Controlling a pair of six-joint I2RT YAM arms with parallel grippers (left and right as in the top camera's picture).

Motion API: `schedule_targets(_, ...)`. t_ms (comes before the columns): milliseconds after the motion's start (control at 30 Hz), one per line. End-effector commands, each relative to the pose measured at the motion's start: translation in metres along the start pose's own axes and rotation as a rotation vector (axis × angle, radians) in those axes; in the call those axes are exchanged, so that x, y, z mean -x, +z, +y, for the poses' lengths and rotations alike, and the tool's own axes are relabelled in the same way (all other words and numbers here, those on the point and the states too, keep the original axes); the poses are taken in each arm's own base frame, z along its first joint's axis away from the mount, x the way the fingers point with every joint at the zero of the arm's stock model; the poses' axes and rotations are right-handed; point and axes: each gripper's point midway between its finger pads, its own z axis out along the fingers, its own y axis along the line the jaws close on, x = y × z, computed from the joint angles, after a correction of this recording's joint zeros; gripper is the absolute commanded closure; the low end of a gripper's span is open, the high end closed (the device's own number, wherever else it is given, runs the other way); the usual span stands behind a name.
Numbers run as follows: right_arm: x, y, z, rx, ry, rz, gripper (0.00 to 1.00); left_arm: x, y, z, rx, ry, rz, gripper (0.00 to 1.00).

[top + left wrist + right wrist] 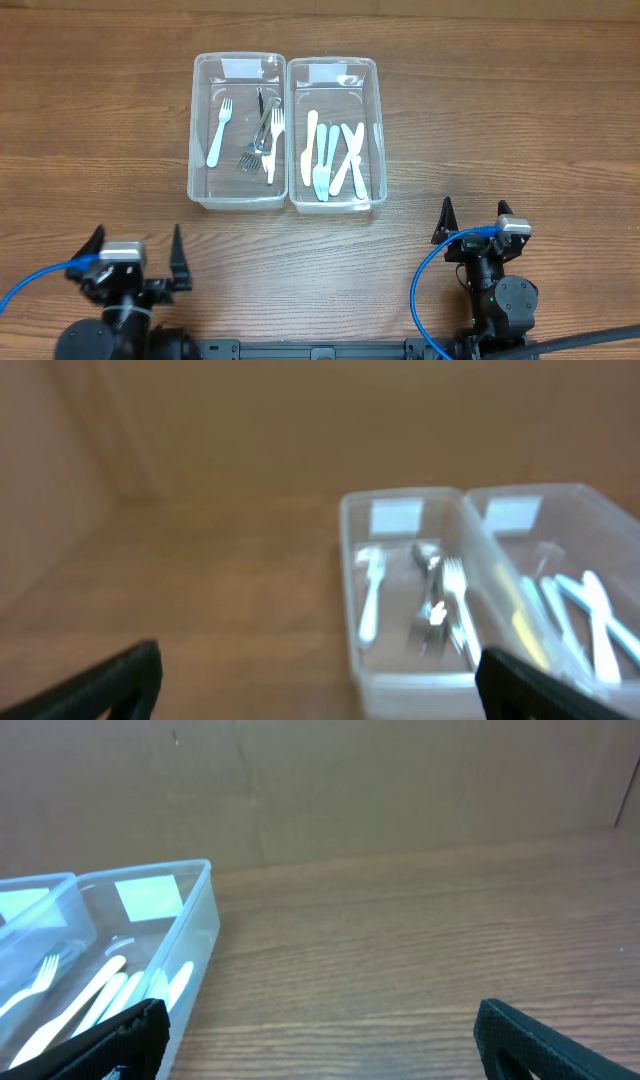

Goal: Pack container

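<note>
— Starting with the largest item, what is recorded?
— A wooden table (500, 120) is noted. Two clear tubs are set side by side toward its far edge: the left container (236, 201) and the right container (331, 207).
— How are the grippers found?
— The left gripper (137, 232) is seen at the near left edge, jaws spread wide, nothing held. The right gripper (475, 212) is seen at the near right, equally wide and empty. Both are well apart from the tubs.
— And the contents?
— Plastic knives (330, 160), white and pale blue, are laid in the right container. A cluster of forks (262, 140) is found in the left container, with one pale blue fork (219, 131) lying apart on its left side.
</note>
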Motion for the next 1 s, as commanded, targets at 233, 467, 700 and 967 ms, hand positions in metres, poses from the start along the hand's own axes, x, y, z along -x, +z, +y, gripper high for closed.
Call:
schedule_targets(233, 0.005, -0.001, 0.003, 0.012, -0.002, -0.02, 0.0, -0.032, 0.064, -0.026, -0.125, 0.032, -0.208, 0.0)
schedule_targets(467, 0.005, -0.001, 0.003, 0.012, -0.002, -0.02, 0.0, -0.065, 0.084, -0.023, -0.092, 0.027, -0.191, 0.0)
schedule_targets(700, 0.005, -0.001, 0.003, 0.012, -0.002, -0.02, 0.0, -0.094, 0.094, -0.022, -0.059, -0.022, -0.129, 0.0)
schedule_targets(967, 0.005, -0.001, 0.003, 0.012, -0.002, -0.02, 0.0, -0.094, 0.094, -0.026, -0.075, -0.016, -0.131, 0.0)
